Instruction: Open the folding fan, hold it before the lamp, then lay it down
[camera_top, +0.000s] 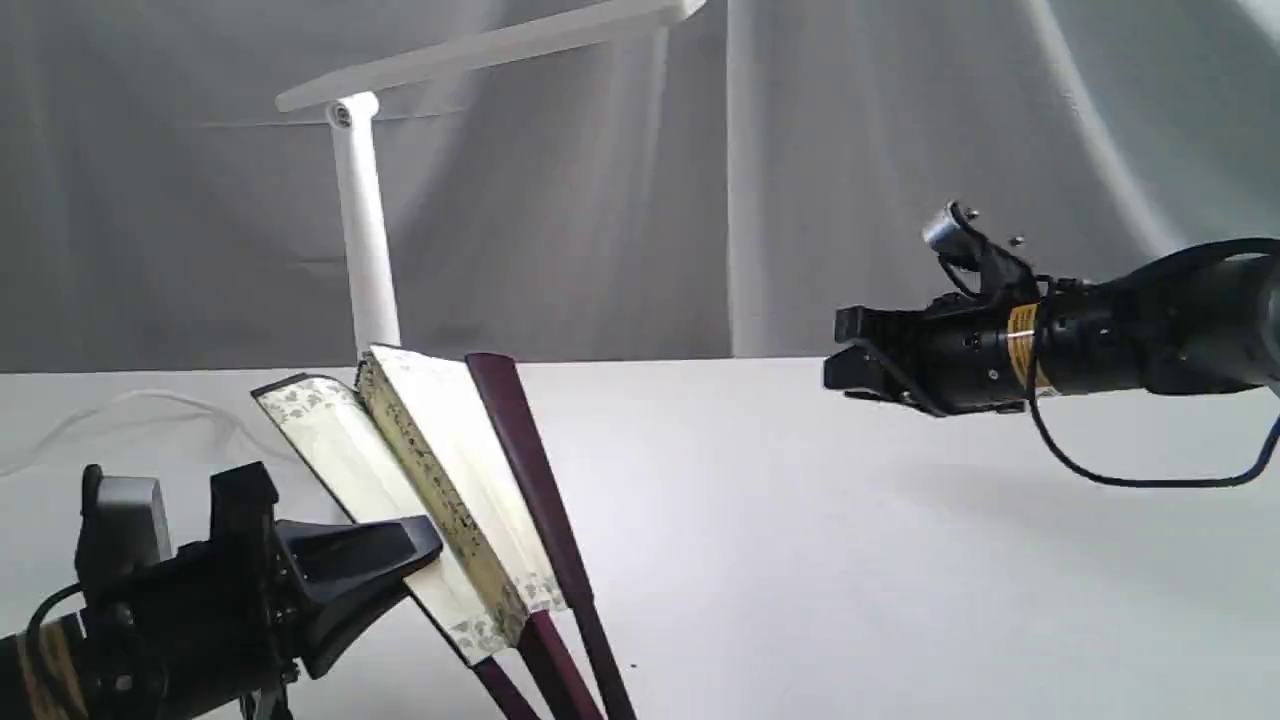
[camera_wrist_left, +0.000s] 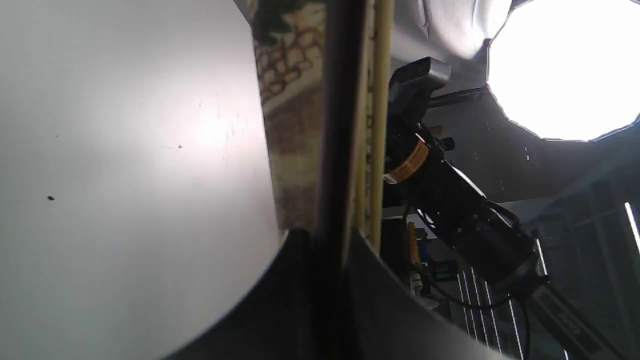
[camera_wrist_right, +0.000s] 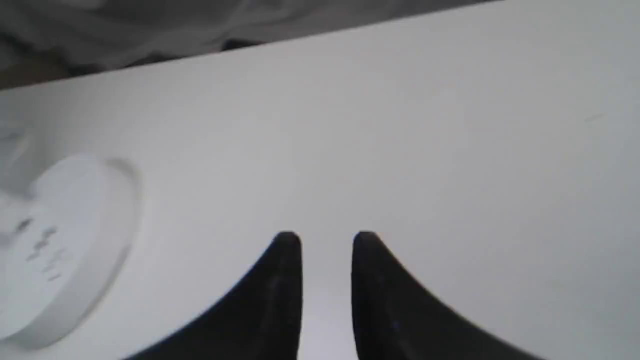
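Note:
The folding fan (camera_top: 440, 480) stands tilted over the table, partly spread, with a cream leaf, grey floral border and dark maroon guards. My left gripper (camera_top: 425, 545) is shut on its leaf from the left; in the left wrist view the fan's edge (camera_wrist_left: 295, 125) runs out from between the jaws of the left gripper (camera_wrist_left: 325, 235). The white lamp (camera_top: 365, 230) rises just behind the fan, its bar head overhead. My right gripper (camera_top: 835, 350) hovers well to the right, apart from the fan. The right gripper (camera_wrist_right: 326, 240) has a narrow gap with nothing in it, and the lamp base (camera_wrist_right: 60, 240) lies beyond.
A white table (camera_top: 850, 560) stretches to a grey curtain backdrop (camera_top: 900, 150). The lamp's white cord (camera_top: 150, 410) trails at the far left. A bright studio light (camera_wrist_left: 565, 65) shows behind my right arm (camera_wrist_left: 450, 200) in the left wrist view.

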